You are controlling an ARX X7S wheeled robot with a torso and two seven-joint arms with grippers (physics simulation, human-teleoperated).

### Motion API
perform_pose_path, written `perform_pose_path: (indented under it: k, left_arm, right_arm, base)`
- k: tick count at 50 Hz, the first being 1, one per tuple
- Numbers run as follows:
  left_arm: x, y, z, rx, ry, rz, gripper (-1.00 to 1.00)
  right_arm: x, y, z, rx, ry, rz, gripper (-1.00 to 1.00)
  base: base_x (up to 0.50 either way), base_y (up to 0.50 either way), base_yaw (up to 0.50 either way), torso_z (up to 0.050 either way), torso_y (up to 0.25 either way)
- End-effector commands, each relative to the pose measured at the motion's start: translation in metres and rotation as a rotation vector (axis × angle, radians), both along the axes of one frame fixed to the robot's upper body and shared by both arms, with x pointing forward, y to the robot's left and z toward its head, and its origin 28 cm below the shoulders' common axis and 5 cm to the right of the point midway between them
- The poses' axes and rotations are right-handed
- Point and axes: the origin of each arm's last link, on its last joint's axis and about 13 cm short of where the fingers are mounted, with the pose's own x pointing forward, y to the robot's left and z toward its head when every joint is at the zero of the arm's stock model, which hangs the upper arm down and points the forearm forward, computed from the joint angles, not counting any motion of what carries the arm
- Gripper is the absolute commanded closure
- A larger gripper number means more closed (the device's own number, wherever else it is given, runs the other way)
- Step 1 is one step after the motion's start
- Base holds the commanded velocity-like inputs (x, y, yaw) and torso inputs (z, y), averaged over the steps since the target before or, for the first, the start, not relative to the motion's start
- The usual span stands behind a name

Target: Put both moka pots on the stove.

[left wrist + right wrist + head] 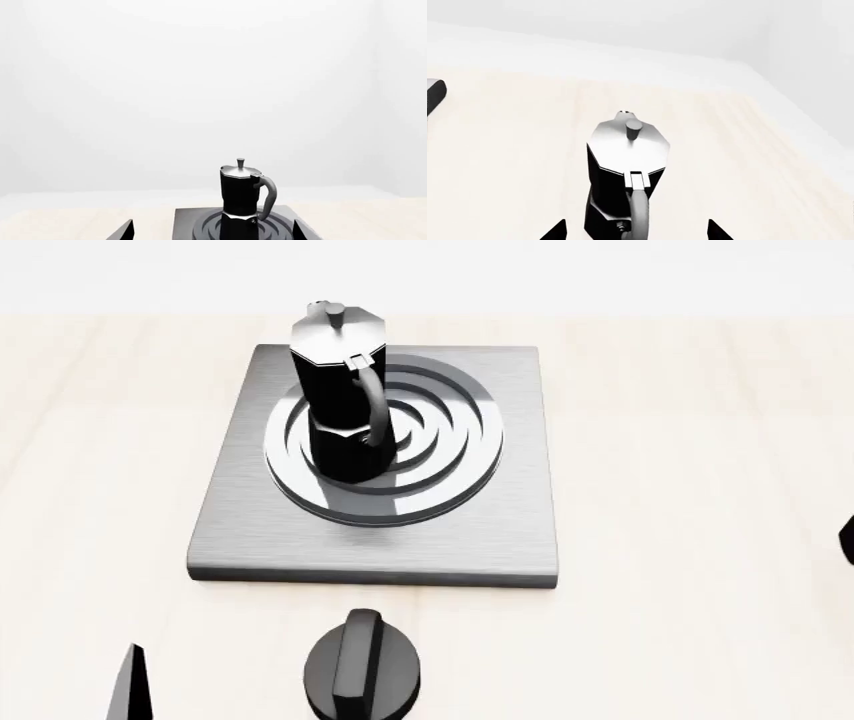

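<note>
Moka pot [626, 175] ahead of open right end effector [637, 232] fingers.

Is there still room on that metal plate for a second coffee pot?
Yes. One moka pot stands on the burner rings, left of centre. The stove is bare on its right half and front strip. The table right of it is open; the knob crowds the front.
</note>
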Motion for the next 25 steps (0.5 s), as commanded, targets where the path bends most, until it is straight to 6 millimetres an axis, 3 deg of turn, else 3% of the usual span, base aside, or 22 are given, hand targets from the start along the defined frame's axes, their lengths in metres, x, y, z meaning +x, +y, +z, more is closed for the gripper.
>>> perform_pose_path:
  k: [1,25]
  left_arm:
    - [0.001,-0.001,-0.001,0.002,0.001,-0.001,-1.00]
    - [0.000,-0.001,0.000,0.005,0.001,0.000,-1.00]
  right_arm:
    - [0.012,0.003,-0.005,-0.014,-0.023,-0.014,-1.00]
    - [0.025,0.005,-0.031,-0.007,0.013,-0.043,-1.00]
  base:
    - [0.00,0.00,0.00,0.000,0.000]
    - [0.00,0.00,0.00,0.000,0.000]
